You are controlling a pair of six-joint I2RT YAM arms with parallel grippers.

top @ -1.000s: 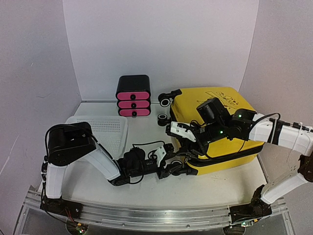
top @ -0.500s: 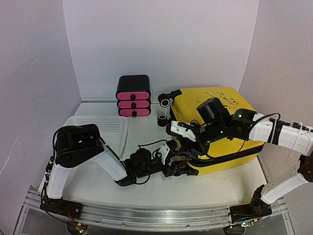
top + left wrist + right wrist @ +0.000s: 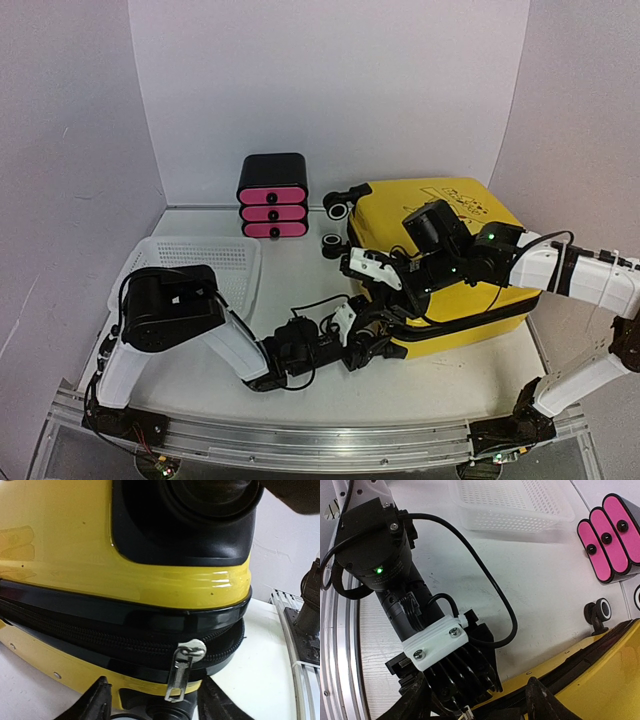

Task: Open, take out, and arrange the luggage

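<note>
Left gripper [image 3: 154, 695] is released, its black fingers [image 3: 97, 700] either side of the hanging silver metal zipper pull [image 3: 181, 672], not touching it. The large yellow hard-shell suitcase [image 3: 460, 318] lies flat on the right of the white table [image 3: 290, 262]. The right gripper [image 3: 476, 700] holds the wheel at its near-left corner.

The luggage [image 3: 60, 545] spills past the left wrist view's edges.

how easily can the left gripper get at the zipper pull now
Probably yes: the zipper pull hangs free at the suitcase corner, right between the fingers of the open left gripper, nothing blocking it.
</note>
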